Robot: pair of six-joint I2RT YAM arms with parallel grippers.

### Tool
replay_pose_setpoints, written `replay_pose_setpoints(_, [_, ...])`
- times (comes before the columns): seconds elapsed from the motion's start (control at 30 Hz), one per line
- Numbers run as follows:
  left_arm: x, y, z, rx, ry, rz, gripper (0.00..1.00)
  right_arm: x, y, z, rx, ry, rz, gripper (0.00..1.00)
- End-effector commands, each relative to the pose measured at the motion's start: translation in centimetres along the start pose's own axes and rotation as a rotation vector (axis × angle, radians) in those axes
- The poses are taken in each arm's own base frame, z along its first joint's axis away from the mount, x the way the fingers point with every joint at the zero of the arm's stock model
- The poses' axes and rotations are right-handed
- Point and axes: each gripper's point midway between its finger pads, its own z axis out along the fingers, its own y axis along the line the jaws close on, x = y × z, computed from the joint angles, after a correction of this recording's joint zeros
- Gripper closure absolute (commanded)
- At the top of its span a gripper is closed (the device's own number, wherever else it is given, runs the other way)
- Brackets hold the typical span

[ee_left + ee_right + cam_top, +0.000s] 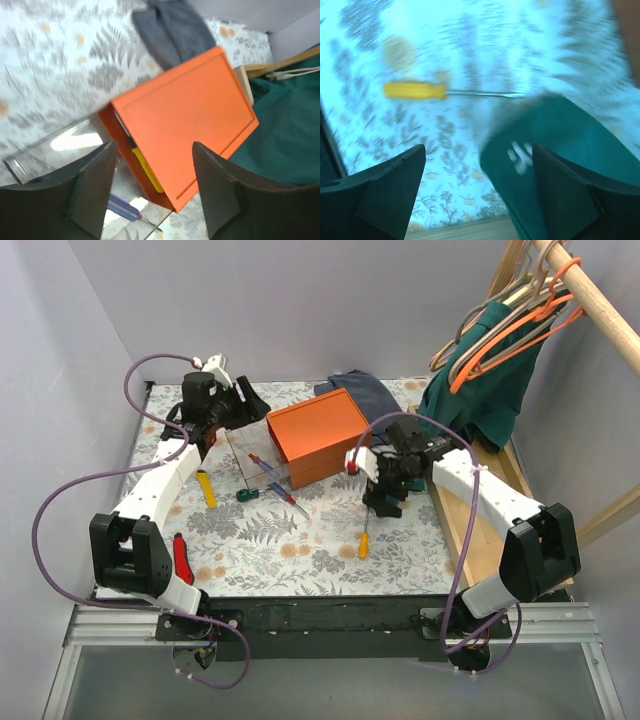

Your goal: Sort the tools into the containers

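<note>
The orange box point(318, 435) stands at the middle back, and the clear box point(255, 462) touches its left side. A red-and-blue screwdriver point(272, 478) lies in the clear box. A yellow tool point(205, 488), a green-handled screwdriver point(245, 494), an orange-yellow screwdriver point(364, 540) and a chunky red tool point(182, 560) lie on the table. My left gripper point(243, 405) is open above the orange box point(185, 110), where a yellow handle point(147, 172) shows at its edge. My right gripper point(383, 505) is open above the table, with the yellow screwdriver point(415, 90) beyond it. A blurred teal shape point(555, 150) lies near its right finger.
A long wooden tray point(455, 525) runs along the right side. A green garment point(485, 390) and hangers point(520, 310) hang from a wooden rail at the back right. A dark grey cloth point(365, 390) lies behind the orange box.
</note>
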Motion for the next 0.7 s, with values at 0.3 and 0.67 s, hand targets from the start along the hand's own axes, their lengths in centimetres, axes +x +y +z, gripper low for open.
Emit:
replay_pose_setpoints(0.3, [-7.2, -1.7, -8.1, -0.049, -0.270, 0.465, 0.28, 3.5, 6.8, 5.2, -0.341, -0.056, -0.682, 0.10])
replay_pose_setpoints(0.67, [-6.6, 0.1, -9.1, -0.027, -0.250, 0.399, 0.29, 3.2, 9.6, 8.7, -0.501, -0.034, -0.906, 0.22])
